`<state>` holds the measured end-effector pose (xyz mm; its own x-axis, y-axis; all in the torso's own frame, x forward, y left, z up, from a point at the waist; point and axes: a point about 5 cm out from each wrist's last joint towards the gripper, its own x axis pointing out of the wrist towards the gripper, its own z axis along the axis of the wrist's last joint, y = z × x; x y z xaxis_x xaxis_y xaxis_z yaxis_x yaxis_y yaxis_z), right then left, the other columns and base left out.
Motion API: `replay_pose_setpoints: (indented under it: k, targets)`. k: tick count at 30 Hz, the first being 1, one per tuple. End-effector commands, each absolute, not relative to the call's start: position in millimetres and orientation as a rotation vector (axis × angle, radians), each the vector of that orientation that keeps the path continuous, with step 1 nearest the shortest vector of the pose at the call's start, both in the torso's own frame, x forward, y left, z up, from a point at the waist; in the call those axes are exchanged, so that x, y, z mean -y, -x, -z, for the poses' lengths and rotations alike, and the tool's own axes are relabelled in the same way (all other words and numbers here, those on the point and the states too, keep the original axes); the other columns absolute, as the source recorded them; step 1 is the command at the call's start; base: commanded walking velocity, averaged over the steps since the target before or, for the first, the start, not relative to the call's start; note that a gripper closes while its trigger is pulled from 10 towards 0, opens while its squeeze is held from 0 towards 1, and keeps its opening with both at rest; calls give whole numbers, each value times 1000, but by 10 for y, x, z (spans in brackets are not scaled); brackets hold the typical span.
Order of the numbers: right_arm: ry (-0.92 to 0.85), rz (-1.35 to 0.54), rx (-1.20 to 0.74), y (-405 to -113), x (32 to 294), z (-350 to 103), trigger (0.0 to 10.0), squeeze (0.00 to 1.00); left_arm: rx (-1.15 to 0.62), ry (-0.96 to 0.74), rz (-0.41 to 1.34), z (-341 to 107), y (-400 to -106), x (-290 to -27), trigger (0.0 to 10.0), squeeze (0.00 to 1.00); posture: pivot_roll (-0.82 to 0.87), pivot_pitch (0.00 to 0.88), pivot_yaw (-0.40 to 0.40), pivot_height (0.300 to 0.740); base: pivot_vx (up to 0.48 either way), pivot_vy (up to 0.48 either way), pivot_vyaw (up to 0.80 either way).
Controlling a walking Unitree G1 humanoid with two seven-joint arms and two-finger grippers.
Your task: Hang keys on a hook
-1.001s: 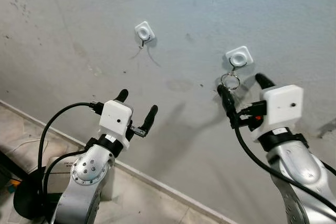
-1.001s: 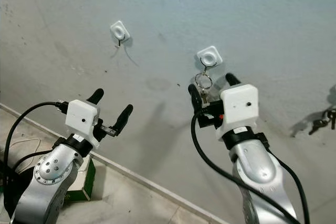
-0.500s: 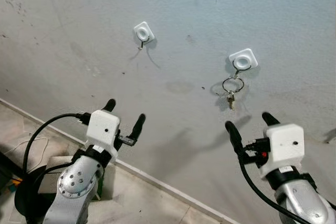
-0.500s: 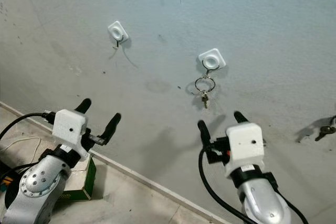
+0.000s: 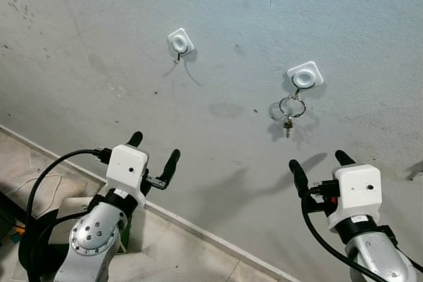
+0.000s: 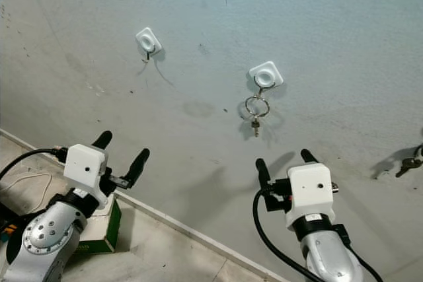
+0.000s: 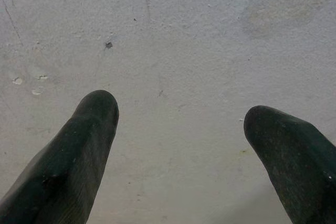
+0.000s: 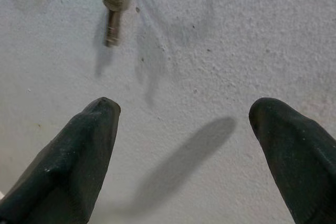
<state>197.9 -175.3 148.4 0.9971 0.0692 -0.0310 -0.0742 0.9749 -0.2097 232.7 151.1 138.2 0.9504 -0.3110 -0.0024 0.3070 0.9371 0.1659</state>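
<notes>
Hanging from the hook (image 5: pixel 305 76), the keys (image 5: pixel 289 114) look tiny; below, right claw (image 5: pixel 317 163) and left claw (image 5: pixel 153 149) gape empty.

A key ring with keys (image 5: pixel 289 111) is hanging from the right-hand white hook (image 5: pixel 305 75) on the grey wall (image 5: pixel 99 24). A second white hook (image 5: pixel 180 41) is mounted up and to the left. The right gripper (image 5: pixel 318 164) is being held below the keys, fingers parted, apart from them. The left gripper (image 5: pixel 154 149) is being held parted near the wall.
</notes>
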Motion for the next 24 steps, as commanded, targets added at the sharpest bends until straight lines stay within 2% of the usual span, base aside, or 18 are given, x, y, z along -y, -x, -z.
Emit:
replay_pose_setpoints:
  k: [1, 9, 24]
  targets:
    - [210, -69, -25, -1991, 1770, -1468, 10000, 0, 27, -174, 308, -1388, -2332, -1526, 10000, 0, 33, 27, 30, 740, -240, 0, 0]
    - [207, -70, -23, -2040, 1767, -1458, 10000, 0, 27, -169, 307, -1388, -2341, -1525, 10000, 0, 42, 27, 21, 740, -91, 0, 0]
    - [200, -82, -24, -2111, 1761, -1442, 10000, 0, 24, -150, 300, -1384, -2363, -1500, 10000, 0, 42, 18, 12, 740, 0, 0, -785]
